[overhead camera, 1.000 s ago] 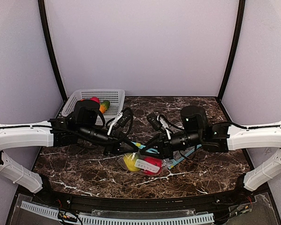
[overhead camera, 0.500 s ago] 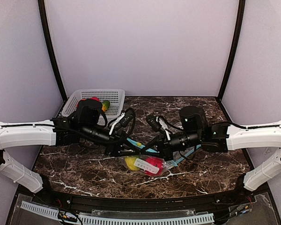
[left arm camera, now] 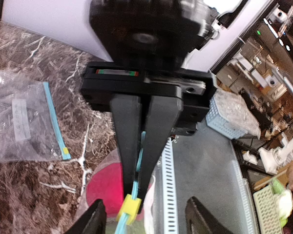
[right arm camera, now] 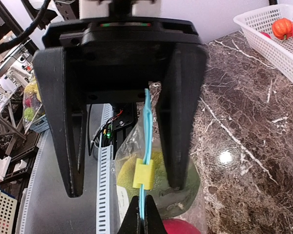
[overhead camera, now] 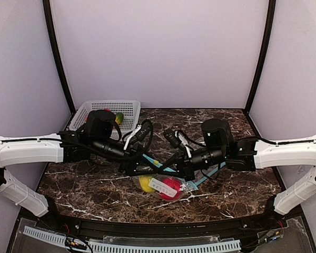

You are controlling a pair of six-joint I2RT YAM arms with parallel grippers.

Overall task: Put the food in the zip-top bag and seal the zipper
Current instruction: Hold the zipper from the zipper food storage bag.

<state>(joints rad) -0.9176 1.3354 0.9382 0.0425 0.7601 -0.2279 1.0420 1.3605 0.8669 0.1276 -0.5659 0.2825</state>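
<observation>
Pale lilac walls (overhead camera: 158, 52) — dark marble table (overhead camera: 84, 191) below.

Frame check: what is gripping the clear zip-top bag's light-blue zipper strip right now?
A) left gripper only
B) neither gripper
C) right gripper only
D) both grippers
C: the right gripper is pinched shut on the light-blue zipper strip, while the left gripper stands open with a finger on either side of it.

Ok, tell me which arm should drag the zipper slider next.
Left. The left gripper is open and straddles the yellow slider on the blue zipper strip; the right gripper is shut on that strip, likely better kept as the anchor.
</observation>
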